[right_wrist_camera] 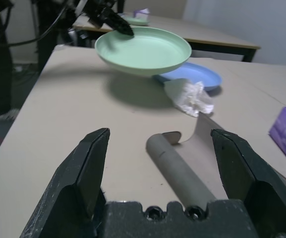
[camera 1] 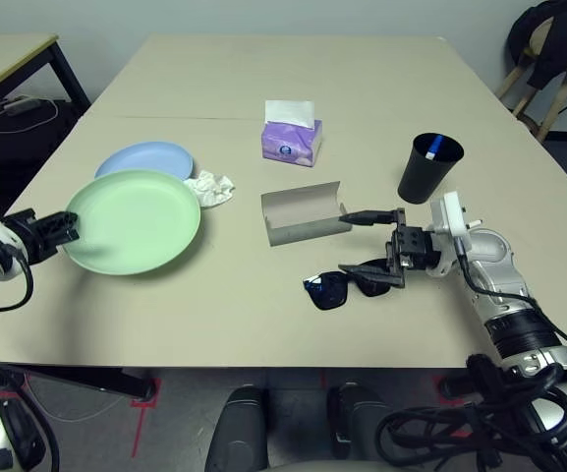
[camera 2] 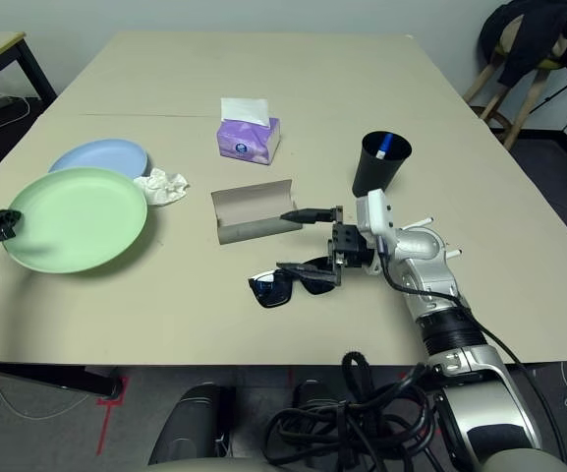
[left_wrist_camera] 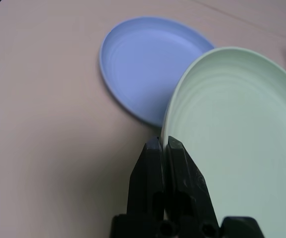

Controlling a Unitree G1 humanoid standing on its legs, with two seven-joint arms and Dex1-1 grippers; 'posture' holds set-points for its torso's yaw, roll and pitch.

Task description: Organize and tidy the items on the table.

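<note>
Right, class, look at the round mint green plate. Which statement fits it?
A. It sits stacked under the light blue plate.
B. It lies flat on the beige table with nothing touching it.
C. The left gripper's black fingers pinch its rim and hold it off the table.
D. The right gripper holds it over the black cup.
C: the left gripper is shut on the rim of the round mint green plate, which casts a shadow on the beige table below it.

Green plate lifted, overlapping blue plate; tissue beside; case open; sunglasses; cup upright, holding marker.
</note>
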